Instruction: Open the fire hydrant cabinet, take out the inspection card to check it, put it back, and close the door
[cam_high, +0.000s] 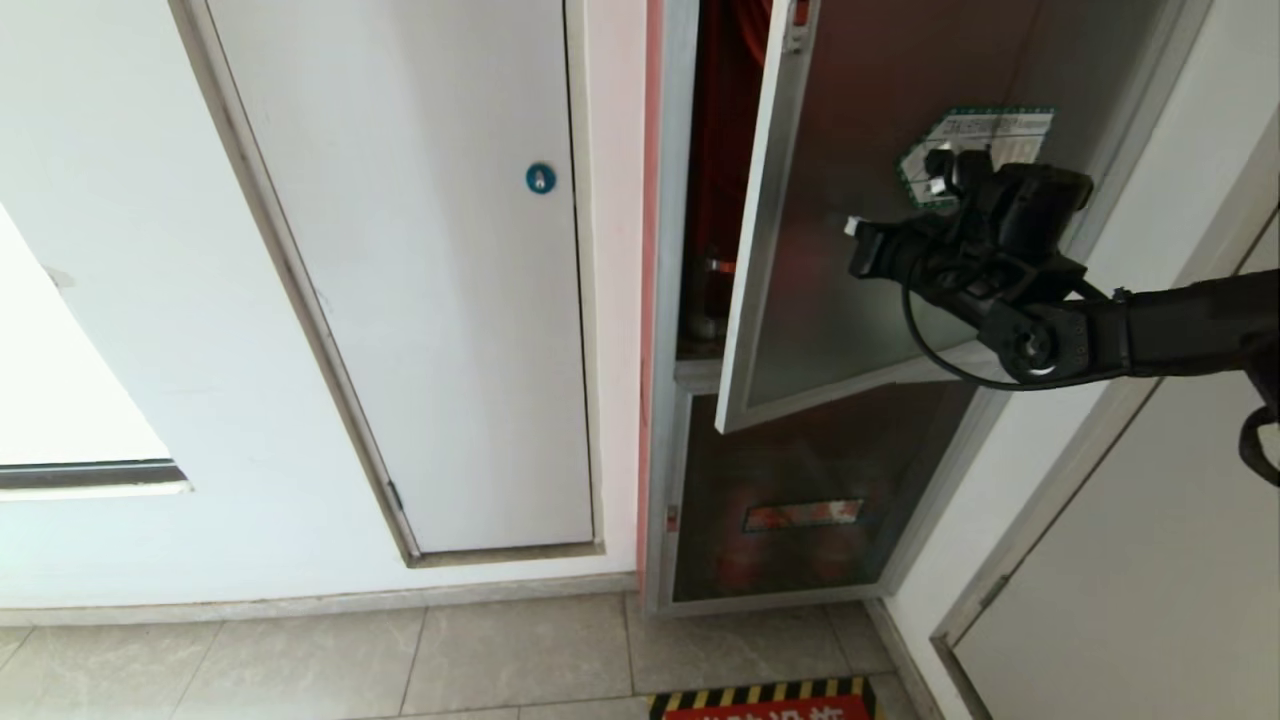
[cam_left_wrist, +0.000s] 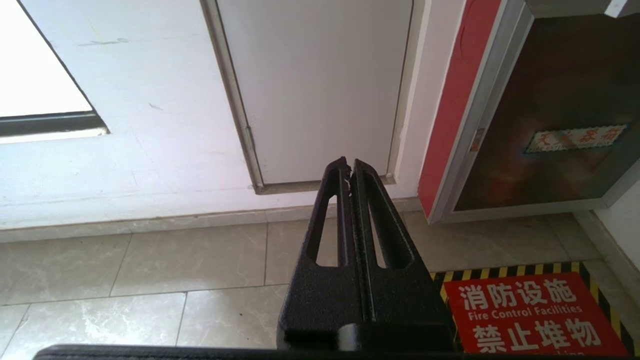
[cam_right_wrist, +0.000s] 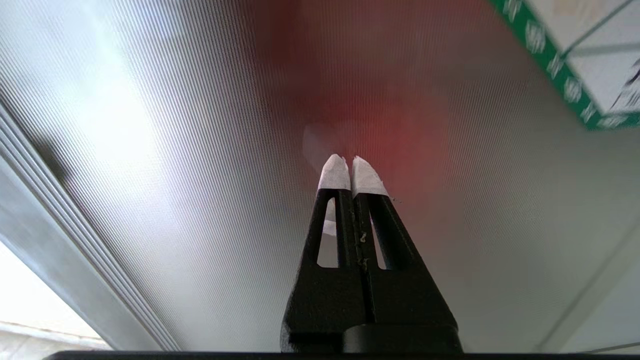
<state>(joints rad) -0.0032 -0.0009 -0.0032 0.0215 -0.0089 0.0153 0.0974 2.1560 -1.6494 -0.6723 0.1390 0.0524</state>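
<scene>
The fire hydrant cabinet (cam_high: 668, 300) stands in the wall with its red interior (cam_high: 725, 150) showing through a gap. Its smoky glass door (cam_high: 850, 330) is ajar, the left edge swung out from the frame, and carries a green-bordered sticker (cam_high: 990, 130). My right gripper (cam_high: 853, 228) is shut and empty, its white-taped tips pointing at the glass left of the sticker. The right wrist view shows those fingertips (cam_right_wrist: 335, 172) close to the ribbed glass (cam_right_wrist: 200, 175); whether they touch it I cannot tell. The inspection card is out of view. My left gripper (cam_left_wrist: 349, 165) hangs parked and shut above the floor.
A plain white panel door with a blue round lock (cam_high: 540, 178) is left of the cabinet. Below the open door is a smaller dark glass panel with a red strip label (cam_high: 803, 515). A red floor sign with striped border (cam_left_wrist: 530, 315) lies before the cabinet. A white wall (cam_high: 1150, 560) flanks the right.
</scene>
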